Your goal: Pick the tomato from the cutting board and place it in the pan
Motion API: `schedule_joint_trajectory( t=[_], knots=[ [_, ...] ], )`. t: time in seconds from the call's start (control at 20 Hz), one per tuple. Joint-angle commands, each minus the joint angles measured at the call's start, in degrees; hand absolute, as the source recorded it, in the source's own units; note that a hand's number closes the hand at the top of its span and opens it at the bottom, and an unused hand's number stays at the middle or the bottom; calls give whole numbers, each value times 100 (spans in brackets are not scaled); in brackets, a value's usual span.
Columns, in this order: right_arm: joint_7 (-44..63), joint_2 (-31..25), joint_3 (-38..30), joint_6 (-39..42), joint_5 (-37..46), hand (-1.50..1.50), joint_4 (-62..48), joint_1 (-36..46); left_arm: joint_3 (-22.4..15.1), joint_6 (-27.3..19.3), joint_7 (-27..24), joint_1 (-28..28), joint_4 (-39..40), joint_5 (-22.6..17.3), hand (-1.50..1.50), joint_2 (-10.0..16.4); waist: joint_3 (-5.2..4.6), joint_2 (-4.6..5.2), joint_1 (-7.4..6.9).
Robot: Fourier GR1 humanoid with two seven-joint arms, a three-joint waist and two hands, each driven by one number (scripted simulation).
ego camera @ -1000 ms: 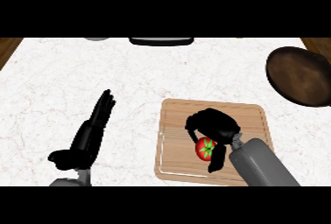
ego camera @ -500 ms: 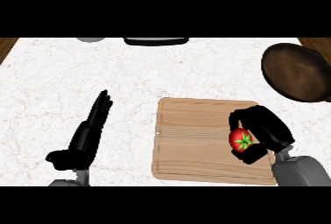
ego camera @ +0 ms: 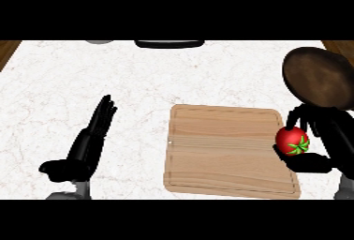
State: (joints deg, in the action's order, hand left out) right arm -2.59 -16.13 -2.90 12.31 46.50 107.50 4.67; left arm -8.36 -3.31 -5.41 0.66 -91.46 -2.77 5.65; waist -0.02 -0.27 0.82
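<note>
The white marbled surface [ego camera: 138, 75] fills the view. On it, toward 4 o'clock from the centre, lies the wooden board [ego camera: 221, 154], a rounded rectangle with a groove along its rim and nothing resting on its top.

The dark brown pan [ego camera: 318, 77] sits at 2 o'clock, close to the view's right edge. Its lower rim is just beyond the board's far right corner.

The left hand [ego camera: 83, 150] rests at 8 o'clock, well apart from the board. Its fingers are straight and together, pointing toward 1 o'clock, and it holds nothing.

The right hand [ego camera: 332, 140] comes in at 4 o'clock, by the board's right edge. Its fingers and thumb are curled round the tomato [ego camera: 291, 140].

The tomato is red with a green stalk end facing 5 o'clock. It is at 3 o'clock on the board, over the right edge, with the pan at 12 o'clock from it. It is not in the pan.

At 12 o'clock, on the surface's far edge, a black object [ego camera: 169, 43] is partly cut off, with a small grey one [ego camera: 100, 41] at 11 o'clock. I cannot tell what either is.
</note>
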Motion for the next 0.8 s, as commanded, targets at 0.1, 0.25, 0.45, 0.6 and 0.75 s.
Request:
schedule_joint_trajectory(
  t=[0.1, 0.25, 0.45, 0.6, 0.75],
  knots=[
    [513, 196, -908, 39, -729, 150, -164, 422, -120, -45, -362, -16, 320, 217, 0, -175, 1, 32, -78],
    [495, 95, -1426, 228, -1317, 150, -377, 428, 140, 177, 57, 342, 270, -42, 0, 17, 3, 28, -61],
    [432, -119, -1815, -189, -1333, 150, -1707, 1377, 147, 79, -20, 353, 406, 33, 0, -103, 2, 41, -122],
    [-824, -585, -2203, -864, -1202, 150, -3012, 1573, -53, 29, 115, 133, -29, 127, 0, -164, 9, 47, -164],
    [-1161, -839, -2329, -1621, -772, 150, -3884, 2039, -176, 27, -14, 17, -15, 229, 0, -208, 12, 71, -236]
  ],
)
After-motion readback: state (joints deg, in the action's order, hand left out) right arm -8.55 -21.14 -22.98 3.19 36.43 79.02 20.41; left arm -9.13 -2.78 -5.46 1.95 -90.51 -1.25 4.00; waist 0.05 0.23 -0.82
